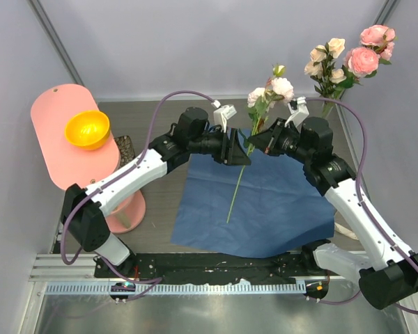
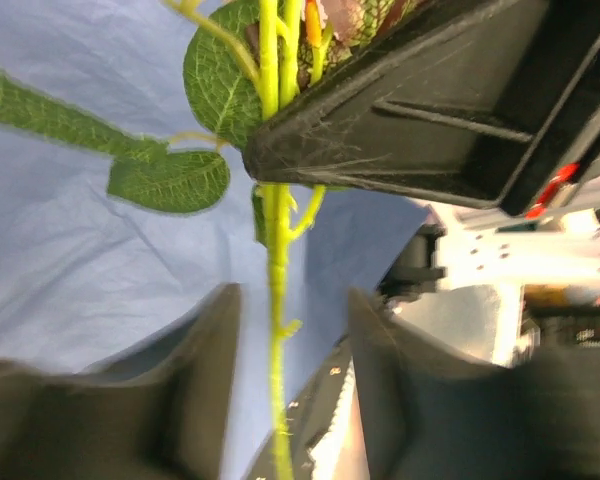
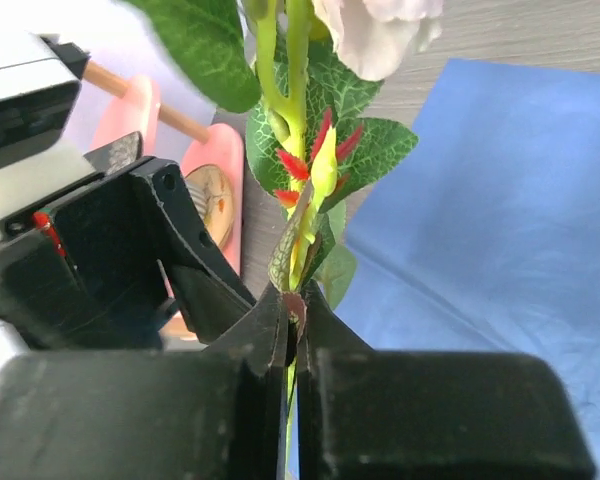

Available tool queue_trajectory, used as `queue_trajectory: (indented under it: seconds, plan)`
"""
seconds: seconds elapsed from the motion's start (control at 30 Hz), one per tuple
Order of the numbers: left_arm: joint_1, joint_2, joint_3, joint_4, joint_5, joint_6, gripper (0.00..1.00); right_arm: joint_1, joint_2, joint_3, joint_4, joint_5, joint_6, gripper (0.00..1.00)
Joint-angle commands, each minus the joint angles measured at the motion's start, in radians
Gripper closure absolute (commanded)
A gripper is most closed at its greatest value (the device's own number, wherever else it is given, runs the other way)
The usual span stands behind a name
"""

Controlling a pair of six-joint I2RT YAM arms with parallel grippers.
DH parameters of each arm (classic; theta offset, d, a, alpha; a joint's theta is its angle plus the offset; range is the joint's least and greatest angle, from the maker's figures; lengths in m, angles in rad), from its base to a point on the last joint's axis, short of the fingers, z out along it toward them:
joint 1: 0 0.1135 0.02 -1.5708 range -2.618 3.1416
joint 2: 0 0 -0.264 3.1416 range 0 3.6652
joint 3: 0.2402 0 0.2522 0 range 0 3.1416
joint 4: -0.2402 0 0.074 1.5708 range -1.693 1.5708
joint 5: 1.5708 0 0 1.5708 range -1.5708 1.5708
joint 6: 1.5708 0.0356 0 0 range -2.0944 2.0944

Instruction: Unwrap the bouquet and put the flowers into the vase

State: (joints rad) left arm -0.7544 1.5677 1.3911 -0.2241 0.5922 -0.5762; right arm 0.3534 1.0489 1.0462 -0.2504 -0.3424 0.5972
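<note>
The right gripper (image 3: 292,322) is clenched on the thin green stem (image 1: 235,191) of a spray of pale pink and cream roses (image 1: 270,92), near its lower leaves, holding it over the flat blue paper sheet (image 1: 279,209); the left gripper (image 2: 288,315) stands released, fingers (image 2: 205,340) flanking the stem untouched. The slim clear glass vase (image 1: 327,109) stands far right. The spray looks light, whippy and top-heavy: bare stem, never petals, seems the place to grip
</note>
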Motion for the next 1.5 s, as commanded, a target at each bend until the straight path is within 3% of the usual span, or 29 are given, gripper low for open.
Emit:
queue_trajectory:
  seconds: [0.0, 0.07, 0.23, 0.3, 0.37, 0.47, 0.57, 0.73, 0.97, 1.47]
  plan:
    - [0.003, -0.089, 0.069, -0.041, -0.02, -0.001, 0.36, -0.002, -0.036, 0.05, 0.039, 0.142, -0.091, 0.99]
    - [0.015, -0.118, 0.053, -0.06, -0.029, -0.001, 0.26, -0.002, -0.088, 0.09, 0.013, 0.335, -0.157, 0.99]
    - [0.05, -0.213, 0.0, -0.095, -0.029, 0.044, 0.19, -0.002, -0.182, 0.12, 0.156, 0.87, -0.443, 0.99]
    - [0.059, -0.221, -0.007, -0.103, -0.031, 0.065, 0.18, -0.002, -0.173, 0.135, 0.235, 0.986, -0.563, 0.99]
    - [0.066, -0.216, -0.018, -0.107, -0.026, 0.088, 0.18, -0.004, -0.161, 0.124, 0.412, 1.136, -0.744, 0.99]
    - [0.073, -0.209, -0.029, -0.121, -0.012, 0.113, 0.18, -0.017, -0.145, 0.063, 0.72, 1.207, -0.984, 0.99]
    - [0.076, -0.215, -0.07, -0.104, -0.012, 0.124, 0.18, -0.077, -0.113, 0.002, 0.968, 1.16, -1.067, 0.99]
    - [0.076, -0.213, -0.113, -0.106, -0.009, 0.133, 0.18, -0.29, 0.0, 0.04, 1.014, 0.95, -0.903, 0.99]
    - [0.076, -0.199, -0.115, -0.104, -0.006, 0.141, 0.17, -0.307, 0.164, 0.158, 1.028, 0.892, -0.89, 0.99]
    - [0.092, -0.172, -0.112, -0.1, 0.008, 0.136, 0.17, -0.309, 0.246, 0.147, 1.139, 0.798, -0.895, 0.99]
